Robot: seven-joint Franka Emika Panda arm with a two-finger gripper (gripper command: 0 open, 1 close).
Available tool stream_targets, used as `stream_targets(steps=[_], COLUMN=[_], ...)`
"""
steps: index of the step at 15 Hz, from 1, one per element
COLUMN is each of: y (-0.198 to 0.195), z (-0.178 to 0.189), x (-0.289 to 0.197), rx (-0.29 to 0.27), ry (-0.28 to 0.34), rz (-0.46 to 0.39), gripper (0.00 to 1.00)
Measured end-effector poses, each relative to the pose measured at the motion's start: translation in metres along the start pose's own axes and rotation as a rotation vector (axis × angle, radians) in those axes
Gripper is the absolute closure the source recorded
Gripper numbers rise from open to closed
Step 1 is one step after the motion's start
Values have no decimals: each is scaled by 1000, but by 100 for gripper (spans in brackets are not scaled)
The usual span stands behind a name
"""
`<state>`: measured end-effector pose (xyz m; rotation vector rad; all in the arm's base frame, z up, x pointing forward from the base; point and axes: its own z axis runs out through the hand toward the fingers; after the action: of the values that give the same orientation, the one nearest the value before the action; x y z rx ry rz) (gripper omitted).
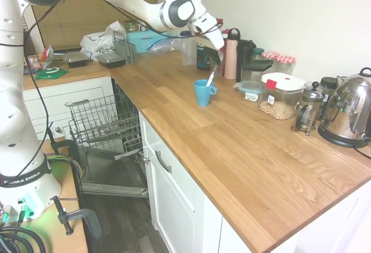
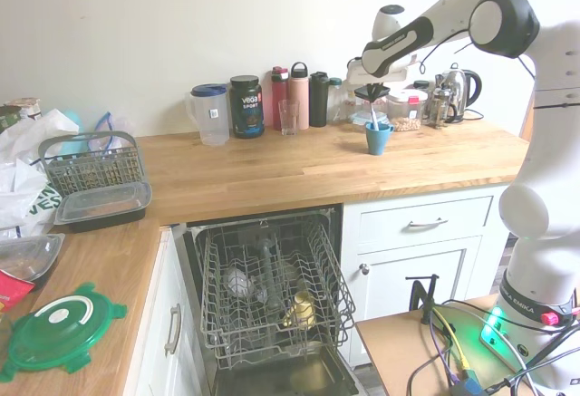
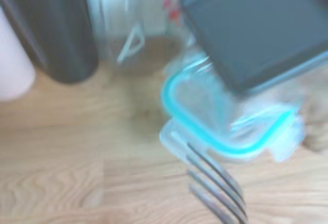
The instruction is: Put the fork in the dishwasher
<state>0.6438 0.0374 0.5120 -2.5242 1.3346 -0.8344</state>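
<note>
Gripper jaws pinching slim silvery fork, its base sitting below in blue mug; lifting straight up seems wisest.

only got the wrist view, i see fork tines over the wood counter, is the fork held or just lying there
observer: Not lying. The fork stands upright between the claw and a blue mug. The grip itself is too small to judge.
operator: is the dishwasher open
observer: Yes. The dishwasher has its door down and its wire rack pulled out.
operator: anything in the rack
observer: A few items sit low near its middle.
</note>
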Motion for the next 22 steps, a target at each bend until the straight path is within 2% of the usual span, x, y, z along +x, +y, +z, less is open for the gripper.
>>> stream_targets(steps=[3, 6, 9, 11, 13, 16, 18, 20, 22], y=[24, 35, 23, 9, 1, -1, 0, 3, 2], z=[-76, -168, -251, -280, -292, -287, -279, -262, -236], x=[19, 11, -62, -142, -219, -297, -345, -385, -412], rx=[53, 84, 79, 70, 58, 18, -12, -47, -84], ry=[58, 119, 164, 177, 175, 196, 189, 158, 99], rz=[24, -10, -101, -188, -267, -368, -431, -478, -497], gripper=[100, 100, 100, 100, 100, 100, 100, 100, 100])
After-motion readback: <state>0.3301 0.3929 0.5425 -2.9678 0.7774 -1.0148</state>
